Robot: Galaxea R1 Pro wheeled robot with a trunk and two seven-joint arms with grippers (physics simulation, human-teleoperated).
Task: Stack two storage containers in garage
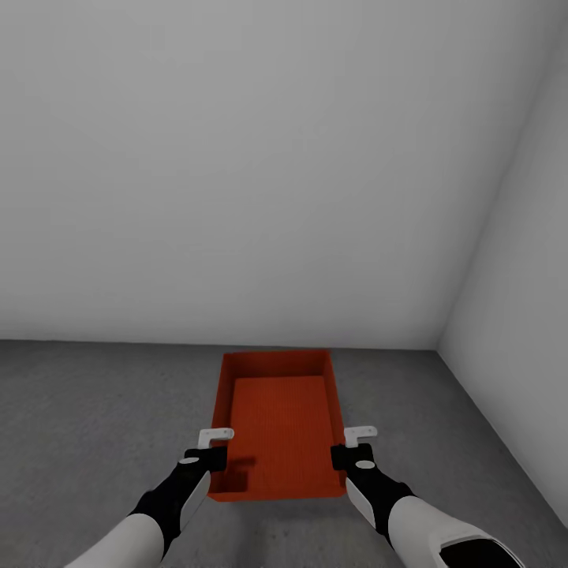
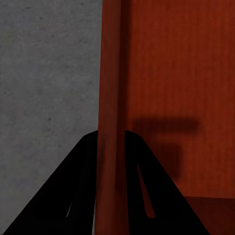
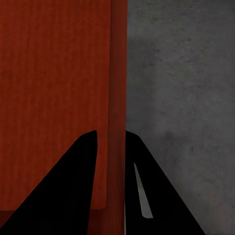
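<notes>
Gripping opposite long walls of one red-orange rectangular plastic storage container (image 1: 278,426), the two grippers hold it between them. Left gripper (image 2: 111,196): its black fingers (image 2: 73,196) straddle the container's left wall, one outside and one inside, closed against the thin wall. Right gripper (image 3: 110,196): its black fingers (image 3: 147,196) likewise straddle the right wall, closed against it. In the head view the left gripper (image 1: 211,450) and right gripper (image 1: 347,448) meet the walls near the container's near end, each with a white bracket above it. The container is lidless, upright and level, its ribbed flat base visible, long axis pointing away from the robot. Beneath and around it lies the dark grey mottled concrete floor (image 1: 95,410); whether the base touches it cannot be told. Plain grey-white walls (image 1: 237,158) rise beyond, meeting in a corner (image 1: 439,347) at the right.
</notes>
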